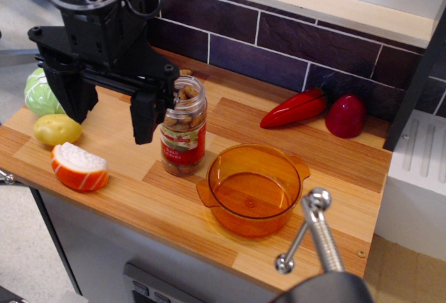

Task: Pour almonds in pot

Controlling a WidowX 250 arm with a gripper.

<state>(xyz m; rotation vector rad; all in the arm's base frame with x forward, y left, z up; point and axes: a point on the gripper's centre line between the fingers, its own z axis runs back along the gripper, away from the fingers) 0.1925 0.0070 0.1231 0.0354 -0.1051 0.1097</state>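
The almonds show through a clear jar (184, 127) with a red, white and green label, standing upright on the wooden counter (139, 198). The translucent orange pot (244, 225) stands just right of and in front of the jar, and looks empty. My black gripper (109, 127) hangs over the counter left of the jar. Its jaws are open and hold nothing. The right finger (143, 116) is close beside the jar's left side, and the jar is outside the jaws.
A green cabbage (38, 90), a yellow potato (57, 129) and an orange-and-white slice (79, 167) lie at the left end. A red pepper (296, 108) and a red rounded object (346, 115) lie by the tiled back wall. A metal handle (315, 237) sticks up front right.
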